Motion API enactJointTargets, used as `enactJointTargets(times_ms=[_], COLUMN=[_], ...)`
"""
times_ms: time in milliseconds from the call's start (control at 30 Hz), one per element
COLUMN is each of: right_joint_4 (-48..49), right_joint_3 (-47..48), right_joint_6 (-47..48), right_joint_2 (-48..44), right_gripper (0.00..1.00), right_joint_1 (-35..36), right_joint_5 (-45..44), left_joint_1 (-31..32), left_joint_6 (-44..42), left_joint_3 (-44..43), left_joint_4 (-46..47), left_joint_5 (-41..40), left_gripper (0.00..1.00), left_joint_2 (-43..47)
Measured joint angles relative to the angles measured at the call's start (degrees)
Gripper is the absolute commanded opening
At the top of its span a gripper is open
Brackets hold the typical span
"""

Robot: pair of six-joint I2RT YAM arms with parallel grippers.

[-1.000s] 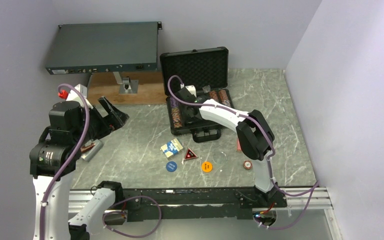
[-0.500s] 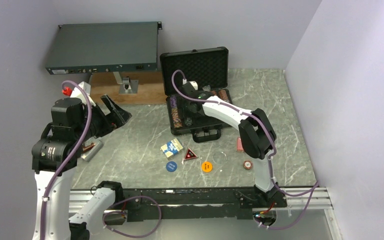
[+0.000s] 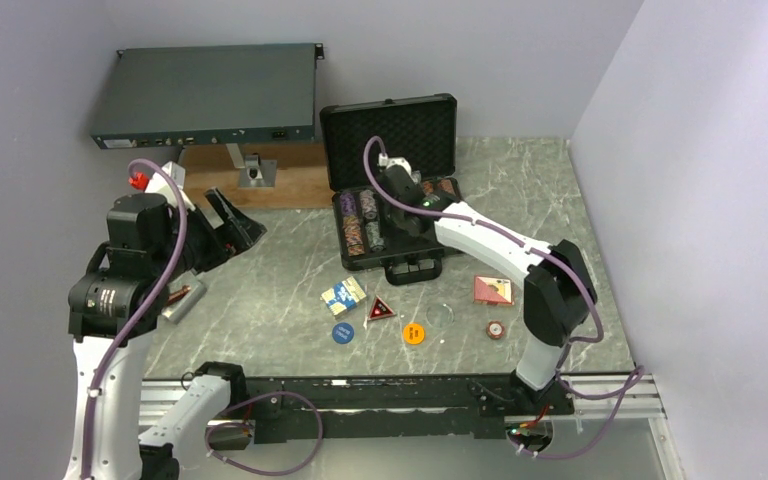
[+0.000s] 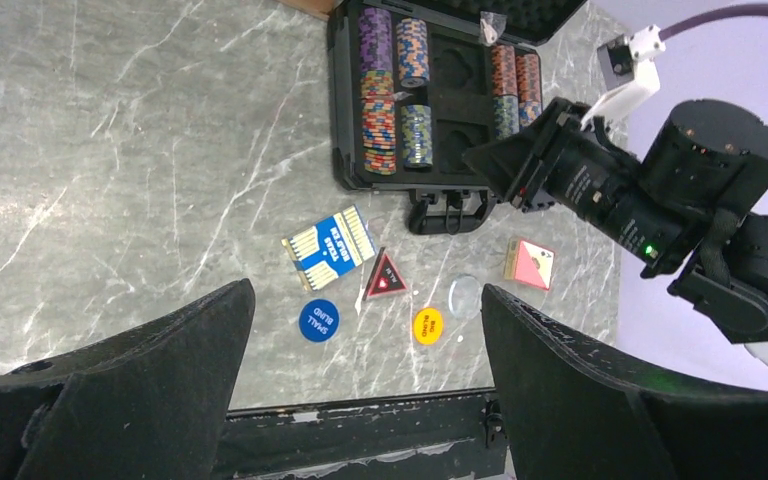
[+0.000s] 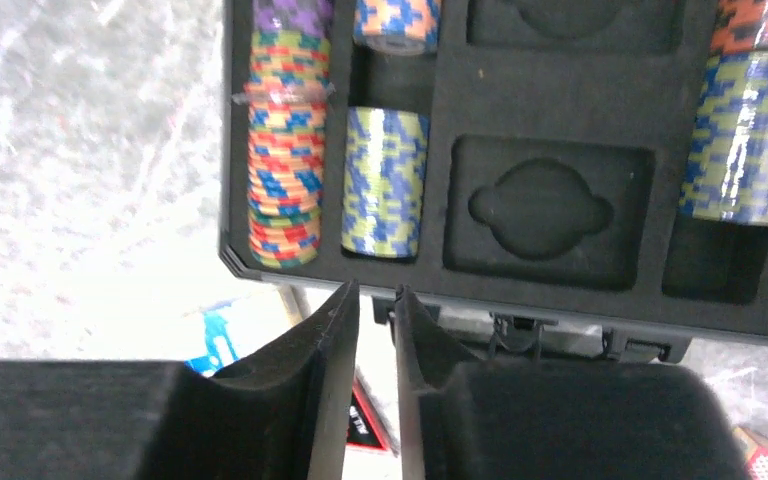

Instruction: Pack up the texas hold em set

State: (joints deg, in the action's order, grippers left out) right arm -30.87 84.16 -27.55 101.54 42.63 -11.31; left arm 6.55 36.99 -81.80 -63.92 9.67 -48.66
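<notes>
Plainly, grey marbled table [image 3: 270, 285] bears open briefcase [image 3: 390, 135] between lavender walls [image 3: 680, 150].

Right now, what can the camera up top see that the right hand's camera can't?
Only the top camera shows the grey box, the wooden board, the blue button and the orange button. Only the right wrist camera shows its own fingers, with a thin gap between them, and an empty foam slot up close. Both show the open black case and its striped chip rows.
</notes>
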Motion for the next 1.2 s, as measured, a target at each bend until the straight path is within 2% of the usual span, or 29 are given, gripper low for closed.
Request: enactJointTargets(times_ms=[167,367,1200], right_joint_4=[1.0,1.7,2.3], right_joint_3=[-6.5,-7.0,-0.9], right_joint_6=[-0.5,0.0,2.1], right_joint_2=[-1.9,1.1,9.6], right_gripper=[0.05,0.0,0.0], right_joint_1=[0.6,0.7,-0.2], right_joint_5=[0.6,2.2,4.2], left_joint_1=[0.0,0.0,0.0], left_joint_6=[0.2,0.4,1.4], left_joint_3=[1.9,2.8,2.7], left_joint_4=[0.4,0.3,0.2], left_joint_5=[0.0,0.0,-0.5], left_gripper=[0.88,0.88,0.87], left_joint_2=[0.5,0.8,-0.4])
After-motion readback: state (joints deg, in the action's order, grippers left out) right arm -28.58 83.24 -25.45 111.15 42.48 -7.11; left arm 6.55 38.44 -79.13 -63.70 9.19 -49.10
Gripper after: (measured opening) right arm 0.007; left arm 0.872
